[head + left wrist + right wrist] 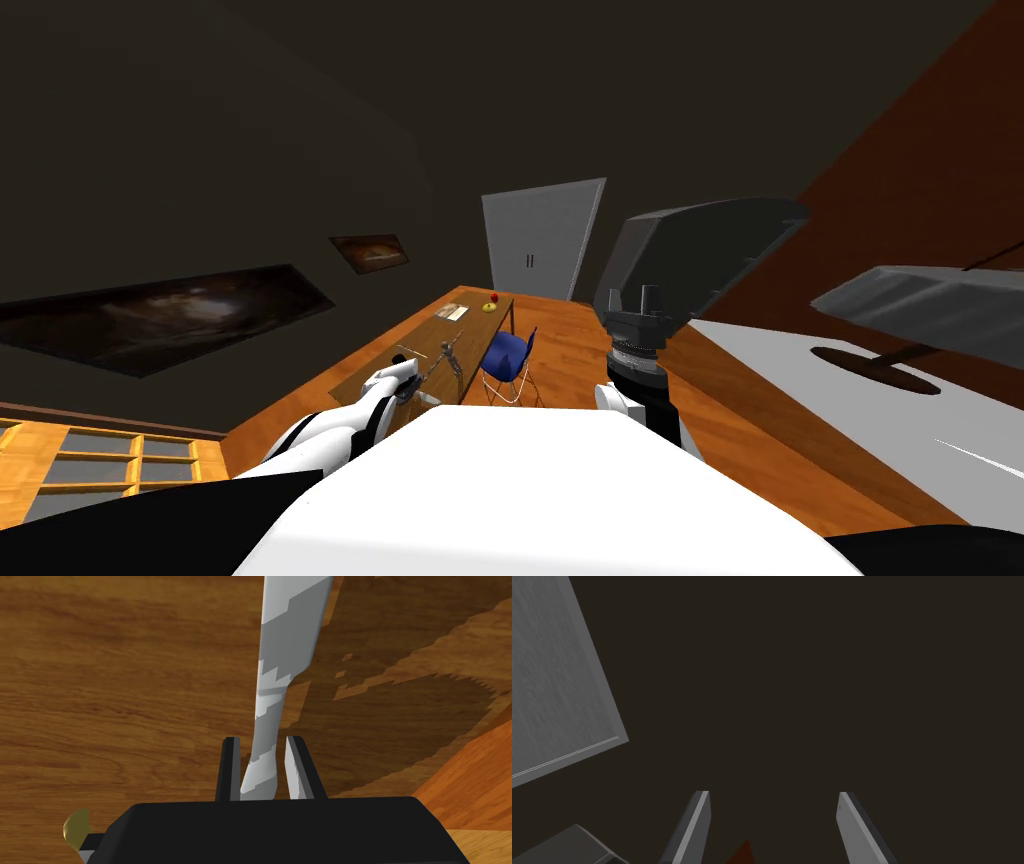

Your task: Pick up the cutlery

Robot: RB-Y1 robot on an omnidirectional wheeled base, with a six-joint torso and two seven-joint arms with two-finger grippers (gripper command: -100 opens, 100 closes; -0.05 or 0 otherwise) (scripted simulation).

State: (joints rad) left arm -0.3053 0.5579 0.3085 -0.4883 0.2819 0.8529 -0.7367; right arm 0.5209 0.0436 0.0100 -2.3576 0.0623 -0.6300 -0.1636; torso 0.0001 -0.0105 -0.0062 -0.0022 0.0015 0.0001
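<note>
Over on the left, the left pincer (262, 773) is down at the wooden desk (100, 701), and it's open around the knife (287, 636). The knife is pale grey, its handle end lying loose between the two fingers (299, 771), its blade pointing away from the hand over the wood. So the grasp isn't made yet, and closing the fingers on the handle is the step in hand. The knife has yet to be lifted off the desk: its shadow falls beside it. The next move, I'd say, calls for closing the fingers on the handle before a straight rise, since nothing is held yet and the long blade could swing or slip. Further right, a blue chair (505, 355) sits at the desk's side. Far right, the right pincer (773, 796) is raised, fingers spread, holding nothing.
</note>
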